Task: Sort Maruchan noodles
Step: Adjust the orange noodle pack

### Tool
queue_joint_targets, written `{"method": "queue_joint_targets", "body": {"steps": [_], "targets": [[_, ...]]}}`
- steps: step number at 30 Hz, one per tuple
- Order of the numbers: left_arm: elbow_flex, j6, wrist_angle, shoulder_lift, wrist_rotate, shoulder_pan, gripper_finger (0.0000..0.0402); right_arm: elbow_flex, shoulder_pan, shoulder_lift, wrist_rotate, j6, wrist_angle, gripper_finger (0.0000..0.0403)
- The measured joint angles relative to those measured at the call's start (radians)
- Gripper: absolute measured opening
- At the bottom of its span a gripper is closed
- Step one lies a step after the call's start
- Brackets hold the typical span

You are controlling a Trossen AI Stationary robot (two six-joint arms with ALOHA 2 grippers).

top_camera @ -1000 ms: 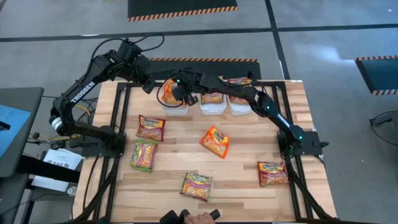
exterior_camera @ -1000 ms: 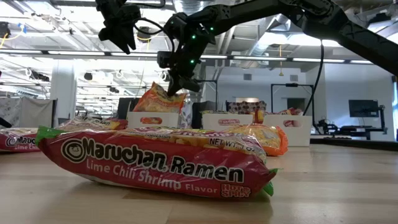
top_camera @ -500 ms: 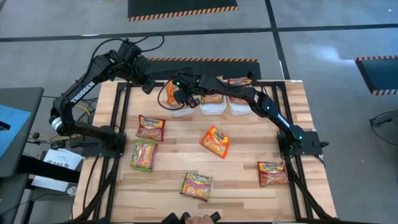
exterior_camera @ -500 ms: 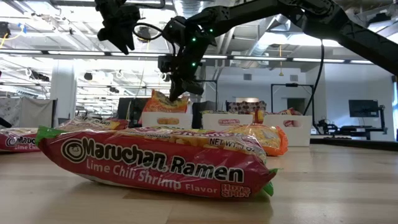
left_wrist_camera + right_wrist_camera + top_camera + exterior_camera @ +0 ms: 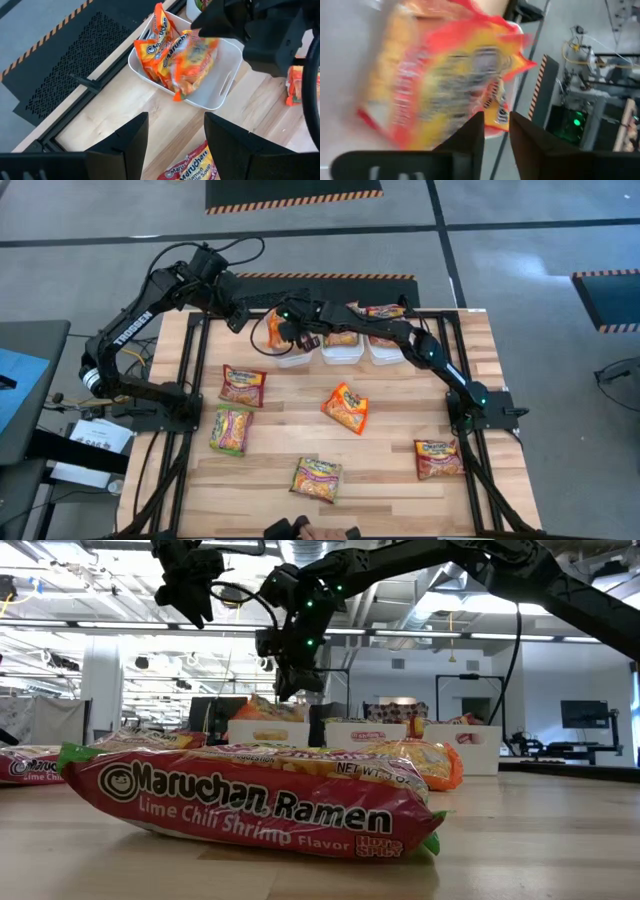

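Orange noodle pkt (image 5: 192,62) sits loose in left white bin (image 5: 222,82) under right gripper (image 5: 292,333), jaws apart, holding nothing.

The orange-and-yellow packet (image 5: 192,62) lies in a white bin (image 5: 220,85). The front packet (image 5: 250,800) is red with green ends and white lettering. The counter (image 5: 390,470) is pale wood.

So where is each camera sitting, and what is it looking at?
High view: above the table, looking straight down; shows both arms, the right gripper over the leftmost white bin.
Low view: at tabletop height, looking across a lime chili shrimp packet; arms come in from above.
Left wrist view: on the left arm, looking down past its fingers at that bin.
Right wrist view: on the right arm, close over a blurred orange packet.
Shared: the left wrist and high views both show the orange packets in that bin.
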Motion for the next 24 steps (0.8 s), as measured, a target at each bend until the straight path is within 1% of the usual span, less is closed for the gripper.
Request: {"method": "queue_joint_targets", "body": {"steps": [3, 7, 10, 14, 16, 18, 20, 21, 24], "targets": [[0.000, 0.000, -0.001, 0.000, 0.000, 0.000, 0.0178, 0.000, 0.005, 0.000, 0.049, 0.005, 0.002, 0.0138], [0.000, 0.015, -0.040, 0.000, 0.016, 0.000, 0.0178, 0.023, 0.014, -0.001, 0.068, 0.099, -0.027, 0.0156], [0.000, 0.072, -0.086, 0.001, 0.031, 0.000, 0.0178, 0.022, 0.022, -0.025, 0.066, 0.186, -0.075, 0.0156], [-0.012, 0.073, -0.105, 0.001, 0.034, 0.000, 0.0178, 0.022, 0.023, -0.101, 0.064, 0.312, -0.202, 0.0145], [-0.044, 0.063, -0.099, 0.000, 0.081, 0.002, 0.0178, 0.022, 0.023, -0.143, 0.063, 0.373, -0.256, 0.0139], [-0.098, 0.045, -0.061, 0.000, 0.151, 0.005, 0.0178, 0.022, 0.023, -0.191, 0.061, 0.436, -0.308, 0.0135], [-0.175, 0.026, 0.016, 0.000, 0.218, 0.001, 0.0178, 0.022, 0.019, -0.241, 0.059, 0.488, -0.324, 0.0134], [-0.216, 0.008, 0.067, 0.002, 0.235, -0.005, 0.0178, 0.022, 0.016, -0.265, 0.059, 0.508, -0.339, 0.0134], [-0.338, -0.079, 0.279, 0.002, 0.243, -0.021, 0.0178, 0.022, 0.015, -0.330, 0.059, 0.540, -0.344, 0.0134]]}}
